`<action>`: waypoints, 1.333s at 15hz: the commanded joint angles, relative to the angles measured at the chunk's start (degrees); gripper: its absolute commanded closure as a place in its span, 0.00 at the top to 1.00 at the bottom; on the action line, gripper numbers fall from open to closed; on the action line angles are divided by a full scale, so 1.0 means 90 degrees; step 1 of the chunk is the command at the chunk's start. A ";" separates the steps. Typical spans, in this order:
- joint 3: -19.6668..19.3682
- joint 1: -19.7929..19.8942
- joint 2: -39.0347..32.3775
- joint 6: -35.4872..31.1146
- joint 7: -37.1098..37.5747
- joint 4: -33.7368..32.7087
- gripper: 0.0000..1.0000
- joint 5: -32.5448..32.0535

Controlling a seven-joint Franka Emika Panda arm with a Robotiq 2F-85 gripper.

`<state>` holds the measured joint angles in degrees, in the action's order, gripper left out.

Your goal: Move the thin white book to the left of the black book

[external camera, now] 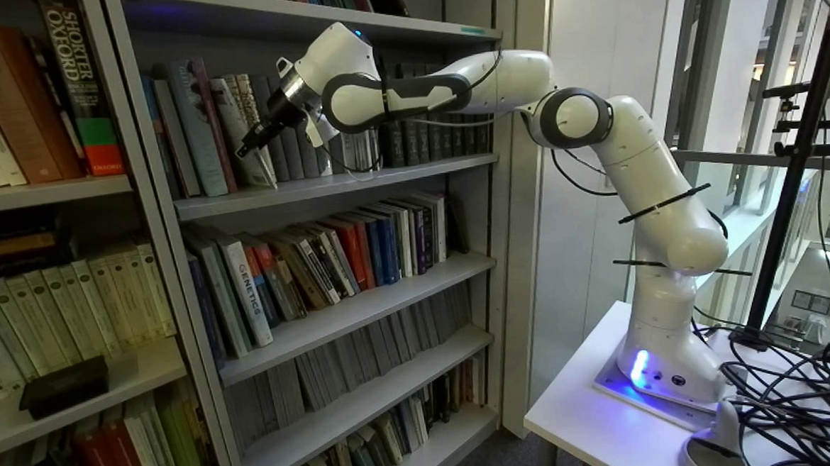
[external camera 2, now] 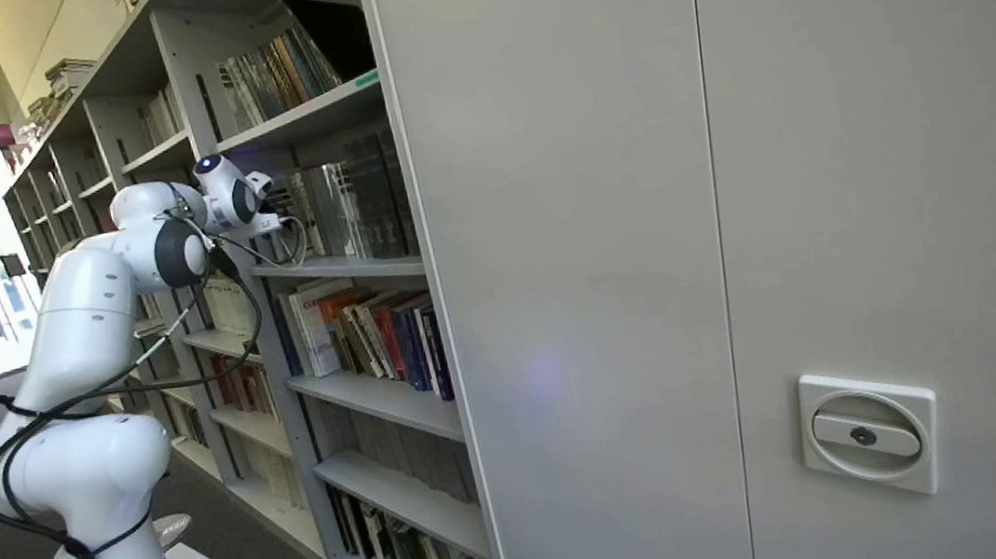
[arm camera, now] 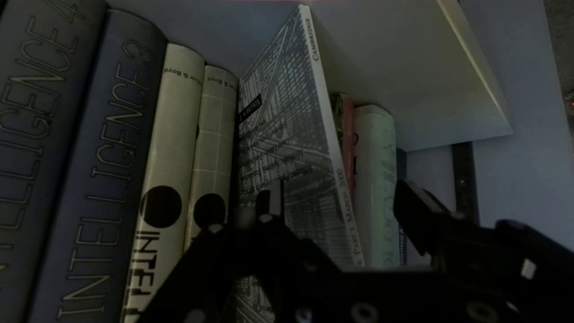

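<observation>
Where the shelf (external camera: 334, 185) is nearing its left front corner, in an exterior view, a red book (external camera: 214, 123) is standing. Next to the right the thin white book (arm camera: 291, 130) is slanting on the shelf, apparently jutting ahead of its neighbours towards the front edge. In the wrist view the gripper (arm camera: 339, 202) is standing wide at its spine, holding nothing; whether the fingers (arm camera: 415, 215) are reaching around the book cannot be told. Further right a loose cable (external camera: 358, 170) is hanging before the shelf, then dark books (external camera: 446, 142) are lining it; which is the black book cannot be established. At far right the arm (external camera: 506, 79) is standing on the table (external camera: 573, 409), near the edge facing the shelf.

Risks, as judged: off-centre closing could be bending the slim cover or pinching the red book; a hasty pull could be tipping the jutting book over the front edge; the cable could be snagging.
</observation>
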<state>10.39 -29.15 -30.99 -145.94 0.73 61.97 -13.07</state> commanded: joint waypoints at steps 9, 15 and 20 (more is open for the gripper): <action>-0.0211 -0.0010 0.0153 0.0069 0.0034 0.0005 0.03 -0.0091; 0.0260 0.0299 0.0850 0.0826 -0.0586 0.0758 0.03 0.0580; 0.0940 0.0859 0.1851 0.1911 -0.1958 0.1645 0.03 0.2073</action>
<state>15.07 -25.41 -22.82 -134.34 -9.90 67.66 -1.65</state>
